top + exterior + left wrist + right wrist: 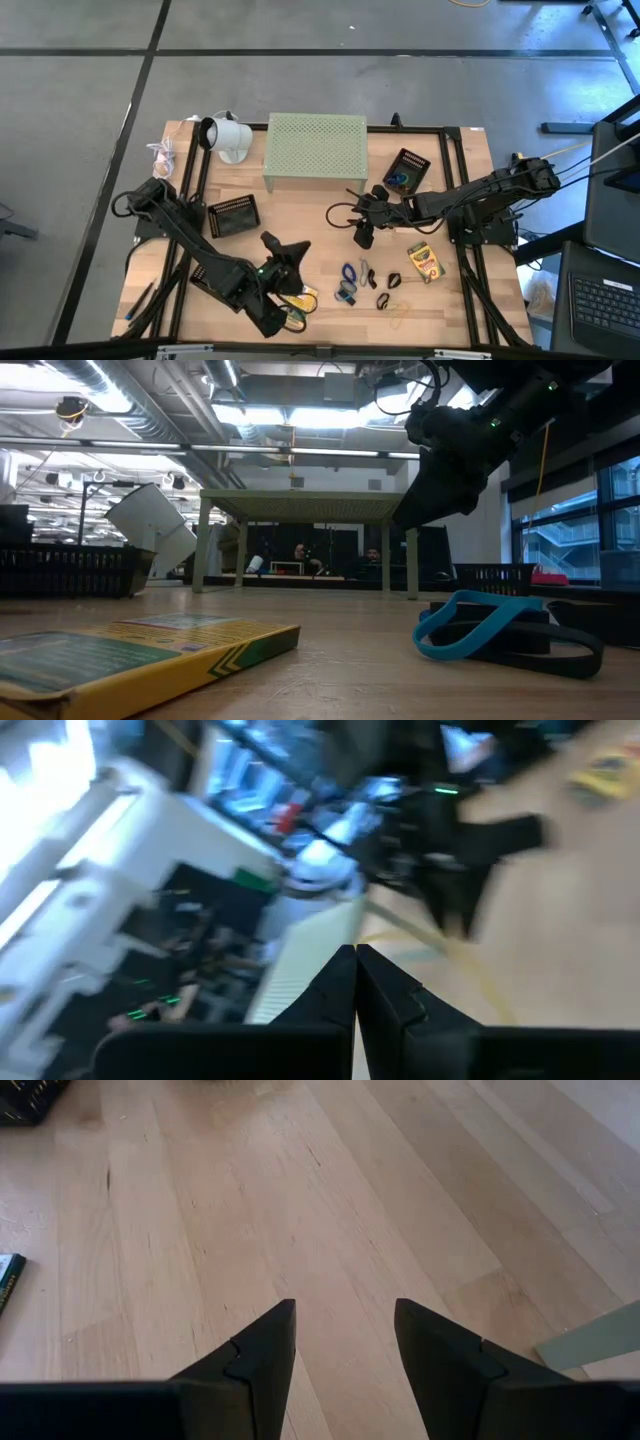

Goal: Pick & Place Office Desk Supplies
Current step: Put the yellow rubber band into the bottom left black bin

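Note:
The supplies lie on the near half of the table. A blue rubber band [348, 272] lies beside black binder clips [368, 272], dark loops [395, 282] and a tan band [400, 315]. One yellow-green box [425, 262] lies flat to their right, another [300, 299] by the left arm. My right gripper [364, 238] [345, 1320] is open over bare wood, beyond the supplies. My left gripper [296, 248] [355, 965] is shut, raised, and holds a thin yellow rubber band. The low view shows a box [130, 655] and the blue band [470, 622] resting on dark clips.
The pale green perforated riser [315, 150] stands at the far middle, with the white cup-shaped object [228, 135] to its left. One black basket [232, 215] sits left of centre, and another [407, 170], right of the riser, holds something blue. Bare wood lies between the grippers.

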`<state>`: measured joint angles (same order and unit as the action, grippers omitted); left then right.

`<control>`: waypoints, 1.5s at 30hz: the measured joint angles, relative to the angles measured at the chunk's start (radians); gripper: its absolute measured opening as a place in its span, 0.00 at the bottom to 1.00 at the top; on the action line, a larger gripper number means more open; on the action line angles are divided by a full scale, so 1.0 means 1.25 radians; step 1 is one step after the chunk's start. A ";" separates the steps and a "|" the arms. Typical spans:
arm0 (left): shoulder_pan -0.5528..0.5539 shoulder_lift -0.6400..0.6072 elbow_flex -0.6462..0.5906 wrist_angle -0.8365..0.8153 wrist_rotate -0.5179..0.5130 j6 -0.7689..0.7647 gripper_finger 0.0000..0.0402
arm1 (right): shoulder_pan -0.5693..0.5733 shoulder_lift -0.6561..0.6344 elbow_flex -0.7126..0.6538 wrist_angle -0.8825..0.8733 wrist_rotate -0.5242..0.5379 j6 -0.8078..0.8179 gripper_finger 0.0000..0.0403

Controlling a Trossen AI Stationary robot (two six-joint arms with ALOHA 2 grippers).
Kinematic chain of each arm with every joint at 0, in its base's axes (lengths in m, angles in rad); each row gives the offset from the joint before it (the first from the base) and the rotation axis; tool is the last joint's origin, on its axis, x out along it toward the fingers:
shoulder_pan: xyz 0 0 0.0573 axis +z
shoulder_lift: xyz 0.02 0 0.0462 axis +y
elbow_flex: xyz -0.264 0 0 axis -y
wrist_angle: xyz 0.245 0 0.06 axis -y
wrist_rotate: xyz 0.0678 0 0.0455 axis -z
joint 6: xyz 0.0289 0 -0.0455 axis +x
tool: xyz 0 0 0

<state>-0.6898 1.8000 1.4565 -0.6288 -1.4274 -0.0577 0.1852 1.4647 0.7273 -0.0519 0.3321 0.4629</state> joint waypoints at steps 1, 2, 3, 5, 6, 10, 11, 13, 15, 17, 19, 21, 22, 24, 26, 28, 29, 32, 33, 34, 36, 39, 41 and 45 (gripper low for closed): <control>0.004 0.000 0.005 0.001 -0.025 0.008 0.00 | 0.000 0.000 0.000 0.000 0.000 0.000 0.44; 0.009 0.000 0.010 0.001 -0.051 0.015 0.00 | 0.000 0.000 0.000 0.000 0.000 0.000 0.44; 0.013 0.000 0.013 0.001 -0.079 0.023 0.00 | 0.000 0.000 0.000 0.000 0.000 0.000 0.44; 0.023 -0.001 0.021 0.001 -0.114 0.035 0.00 | 0.000 0.000 0.000 0.000 0.000 0.000 0.44; 0.030 -0.001 0.026 0.001 -0.115 0.042 0.00 | 0.000 0.000 0.000 0.000 0.000 0.000 0.44; 0.057 -0.004 0.042 0.001 -0.115 0.026 0.00 | 0.000 0.000 0.000 0.001 0.000 0.000 0.44; 0.064 -0.005 0.042 0.001 -0.116 0.020 0.00 | 0.000 0.000 0.000 0.001 0.000 0.000 0.44; 0.075 -0.005 0.042 0.001 -0.115 0.016 0.00 | 0.000 0.000 0.000 0.003 0.000 0.000 0.44; 0.083 -0.005 0.042 0.001 -0.108 0.015 0.00 | 0.000 0.000 0.000 0.003 0.000 0.000 0.44; 0.089 -0.005 0.042 0.001 -0.063 0.012 0.00 | 0.000 0.000 0.000 0.003 0.000 0.000 0.44; 0.093 -0.005 0.042 0.001 0.002 -0.005 0.00 | 0.000 0.000 0.000 0.003 0.000 0.000 0.44; 0.094 -0.005 0.042 0.001 0.087 -0.029 0.00 | 0.000 0.000 0.000 0.003 0.000 0.000 0.44; 0.093 -0.005 0.042 0.001 0.135 -0.040 0.00 | 0.000 0.000 0.000 0.003 0.000 0.000 0.44; 0.093 -0.005 0.042 0.000 0.230 -0.064 0.00 | 0.000 0.000 0.000 0.003 0.000 0.000 0.44; 0.087 -0.005 0.042 -0.008 0.320 -0.087 0.00 | 0.000 0.000 0.000 0.003 0.000 0.000 0.44; 0.080 -0.014 0.041 -0.047 0.403 -0.109 0.00 | 0.000 0.000 0.000 0.003 0.000 0.000 0.44; 0.076 -0.023 0.041 -0.067 0.440 -0.135 0.00 | 0.000 0.000 0.000 0.003 0.000 0.000 0.44; 0.062 -0.064 0.041 -0.162 0.524 -0.274 0.00 | 0.000 0.000 0.000 0.006 0.000 0.000 0.44; 0.057 -0.080 0.041 -0.195 0.545 -0.325 0.00 | 0.000 0.000 0.000 0.006 0.000 0.000 0.44; 0.050 -0.095 0.041 -0.237 0.568 -0.375 0.00 | 0.000 0.000 0.000 0.006 0.001 0.000 0.44; 0.036 -0.124 0.041 -0.315 0.616 -0.471 0.00 | 0.000 0.000 0.000 0.009 0.011 0.001 0.44; 0.009 -0.167 0.042 -0.422 0.718 -0.593 0.00 | 0.000 0.000 0.000 0.009 0.033 0.015 0.44; -0.010 -0.186 0.042 -0.485 0.781 -0.649 0.00 | 0.000 0.000 0.000 0.010 0.042 0.020 0.44; -0.054 -0.206 0.042 -0.640 0.881 -0.760 0.00 | 0.000 0.000 0.000 0.009 0.042 0.021 0.44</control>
<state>-0.7573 1.5421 1.5085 -1.4291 -0.3266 -1.0078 0.1852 1.4647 0.7273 -0.0402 0.3851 0.4896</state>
